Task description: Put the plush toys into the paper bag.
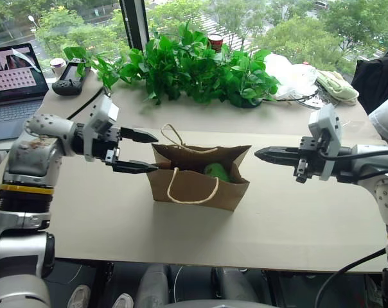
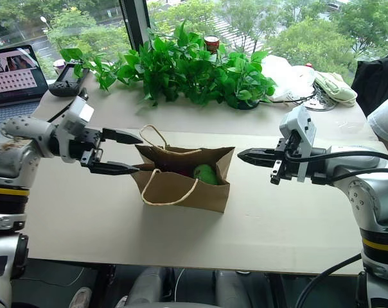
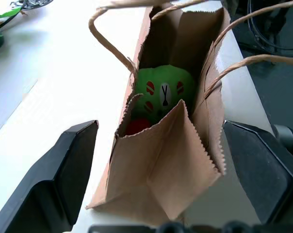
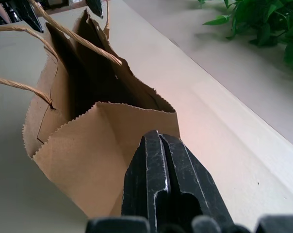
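The brown paper bag stands upright in the middle of the table with its mouth open. Inside it lies the bright green plush toy, and a bit of the red plush toy shows below it near the bag's left end. My left gripper hovers open at the bag's left end, nothing between its fingers. Just off the bag's right end, my right gripper is shut and empty, pointing at the bag.
A row of leafy green plants runs along the far side of the table. A laptop and a black controller sit at the far left. A white plastic bag and a cloth lie at the far right.
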Controlling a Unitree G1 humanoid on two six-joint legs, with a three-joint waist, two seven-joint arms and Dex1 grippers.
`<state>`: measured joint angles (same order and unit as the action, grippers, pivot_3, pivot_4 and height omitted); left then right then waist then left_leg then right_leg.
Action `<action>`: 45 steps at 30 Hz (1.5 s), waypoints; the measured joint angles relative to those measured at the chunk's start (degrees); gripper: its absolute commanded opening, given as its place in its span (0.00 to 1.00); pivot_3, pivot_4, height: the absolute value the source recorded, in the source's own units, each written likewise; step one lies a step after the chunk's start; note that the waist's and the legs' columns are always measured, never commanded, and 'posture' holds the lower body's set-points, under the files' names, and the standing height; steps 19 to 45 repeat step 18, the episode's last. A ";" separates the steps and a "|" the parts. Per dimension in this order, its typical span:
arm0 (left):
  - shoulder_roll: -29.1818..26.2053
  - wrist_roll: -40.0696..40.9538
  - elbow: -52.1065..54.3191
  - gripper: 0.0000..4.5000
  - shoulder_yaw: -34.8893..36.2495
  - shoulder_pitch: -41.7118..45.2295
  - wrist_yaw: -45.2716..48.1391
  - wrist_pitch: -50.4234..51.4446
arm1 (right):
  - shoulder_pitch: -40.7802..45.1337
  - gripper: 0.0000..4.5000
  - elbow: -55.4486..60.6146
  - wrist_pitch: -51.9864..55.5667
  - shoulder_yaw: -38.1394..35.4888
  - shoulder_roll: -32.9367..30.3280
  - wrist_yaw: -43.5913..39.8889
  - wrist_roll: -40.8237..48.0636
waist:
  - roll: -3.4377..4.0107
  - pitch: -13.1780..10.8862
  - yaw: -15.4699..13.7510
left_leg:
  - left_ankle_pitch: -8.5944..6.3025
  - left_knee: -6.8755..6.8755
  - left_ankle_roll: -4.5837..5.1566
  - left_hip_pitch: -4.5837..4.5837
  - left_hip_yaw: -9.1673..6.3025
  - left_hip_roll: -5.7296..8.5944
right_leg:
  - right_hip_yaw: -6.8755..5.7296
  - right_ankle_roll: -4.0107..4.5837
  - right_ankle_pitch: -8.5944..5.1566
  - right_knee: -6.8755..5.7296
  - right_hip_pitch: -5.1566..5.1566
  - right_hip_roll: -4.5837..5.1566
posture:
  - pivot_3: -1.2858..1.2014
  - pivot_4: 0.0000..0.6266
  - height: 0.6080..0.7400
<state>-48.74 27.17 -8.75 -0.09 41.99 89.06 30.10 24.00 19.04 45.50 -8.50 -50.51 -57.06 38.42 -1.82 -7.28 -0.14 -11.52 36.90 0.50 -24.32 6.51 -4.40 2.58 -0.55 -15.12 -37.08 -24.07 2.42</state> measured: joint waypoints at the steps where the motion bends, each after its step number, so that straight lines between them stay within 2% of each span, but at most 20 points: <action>1: -1.35 1.47 0.15 0.98 0.91 0.57 0.35 2.43 | 0.00 0.00 0.00 0.00 0.00 -0.17 -0.24 -0.01 | 0.00 0.00 0.01 | 0.00 0.00 0.00 0.02 0.01 0.00 | 0.00 0.00 0.00 0.00 0.02 0.00 | 0.52 0.24 1.00; 9: -4.29 4.44 -2.68 0.98 3.46 2.94 1.05 7.36 | 0.03 0.00 0.44 -0.04 0.02 -1.73 -1.48 0.02 | 0.00 0.00 -0.04 | 0.00 0.00 0.00 0.01 0.01 0.01 | -0.01 0.00 -0.01 0.00 0.01 0.00 | 0.52 0.24 1.00; 45: -4.25 4.43 -3.35 0.98 3.45 2.94 0.81 7.28 | 1.70 0.00 0.64 -0.42 0.16 -1.75 -2.09 0.04 | 0.00 0.00 -0.06 | 0.00 0.00 0.00 0.00 0.03 0.01 | 0.00 0.02 -0.02 -0.01 -0.01 0.00 | 0.52 0.24 1.00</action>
